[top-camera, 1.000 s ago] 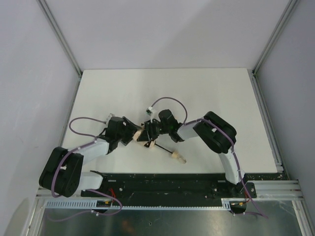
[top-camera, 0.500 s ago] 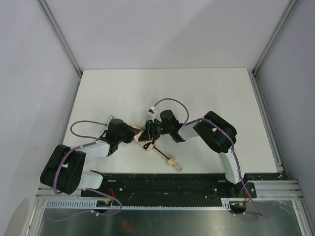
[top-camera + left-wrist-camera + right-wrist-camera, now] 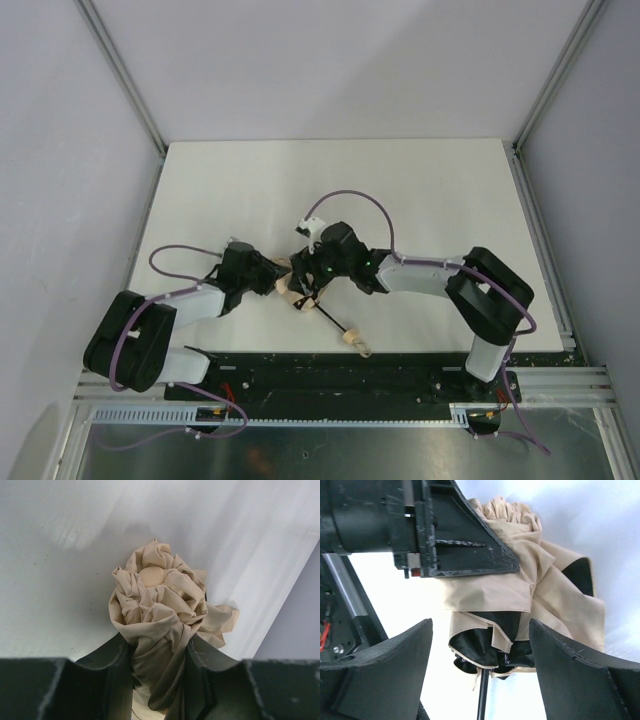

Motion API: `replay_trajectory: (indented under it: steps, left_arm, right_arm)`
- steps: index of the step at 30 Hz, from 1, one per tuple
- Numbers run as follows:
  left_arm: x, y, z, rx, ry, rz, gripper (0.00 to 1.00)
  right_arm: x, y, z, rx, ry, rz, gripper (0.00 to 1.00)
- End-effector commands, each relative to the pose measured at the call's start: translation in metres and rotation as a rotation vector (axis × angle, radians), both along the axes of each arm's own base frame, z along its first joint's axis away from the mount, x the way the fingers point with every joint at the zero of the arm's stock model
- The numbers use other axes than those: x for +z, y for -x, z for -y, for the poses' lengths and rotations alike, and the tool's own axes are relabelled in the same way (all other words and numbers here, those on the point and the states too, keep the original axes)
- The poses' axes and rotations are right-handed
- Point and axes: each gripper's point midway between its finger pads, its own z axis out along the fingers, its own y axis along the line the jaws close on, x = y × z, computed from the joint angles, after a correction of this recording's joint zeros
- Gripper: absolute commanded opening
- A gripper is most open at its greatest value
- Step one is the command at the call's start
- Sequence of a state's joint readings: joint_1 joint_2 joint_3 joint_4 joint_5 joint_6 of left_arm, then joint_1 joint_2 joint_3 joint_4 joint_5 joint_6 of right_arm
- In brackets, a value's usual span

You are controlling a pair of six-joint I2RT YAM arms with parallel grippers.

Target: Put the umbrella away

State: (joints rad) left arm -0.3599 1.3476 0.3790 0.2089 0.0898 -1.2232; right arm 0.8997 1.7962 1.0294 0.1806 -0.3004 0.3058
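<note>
The crumpled pale-beige fabric umbrella (image 3: 155,600) lies on the white counter (image 3: 420,190). The left gripper (image 3: 160,652) clamps its canopy; the right gripper (image 3: 480,630) straddles it, jaws apart — seemingly the bundling step. Next, the right should close on the folds.

Robotics lab test cell: a white table (image 3: 250,180) stands walled on three sides by plain pale panels (image 3: 340,60) set in aluminium framing (image 3: 120,75). Along the table's near edge run a black mounting rail (image 3: 340,370) and a slotted cable duct (image 3: 150,412), while purple cables (image 3: 350,200) loop above the tabletop.
</note>
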Motion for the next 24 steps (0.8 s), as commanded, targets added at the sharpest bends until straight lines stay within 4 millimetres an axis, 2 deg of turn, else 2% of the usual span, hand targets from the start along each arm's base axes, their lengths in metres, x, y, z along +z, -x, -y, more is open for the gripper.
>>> replay_trajectory:
  steps: [1,4,10,14,18,21,24]
  left_arm:
    - [-0.055,0.057,-0.034,-0.004,-0.191,-0.266,0.00]
    - [-0.055,0.058,-0.035,0.001,-0.195,-0.286,0.00]
    - [-0.053,0.059,-0.036,0.012,-0.202,-0.304,0.00]
    - [-0.054,0.061,-0.036,0.018,-0.203,-0.322,0.00]
    - [-0.055,0.064,-0.036,0.023,-0.199,-0.342,0.00]
    - [-0.053,0.063,-0.036,0.027,-0.199,-0.346,0.00]
    - [-0.051,0.062,-0.036,0.029,-0.197,-0.345,0.00]
  right_arm:
    - [0.019,-0.012,0.006,-0.027,0.105,0.258,0.82]
    - [0.022,-0.013,-0.002,-0.067,0.140,0.335,0.82]
    - [0.011,-0.005,-0.021,-0.116,0.253,0.496,0.78]
    - [-0.001,0.000,-0.034,-0.131,0.321,0.576,0.75]
    - [-0.025,0.000,-0.037,-0.149,0.404,0.614,0.71]
    - [-0.044,-0.004,-0.026,-0.195,0.474,0.621,0.57]
    - [-0.065,-0.004,-0.016,-0.217,0.527,0.599,0.38]
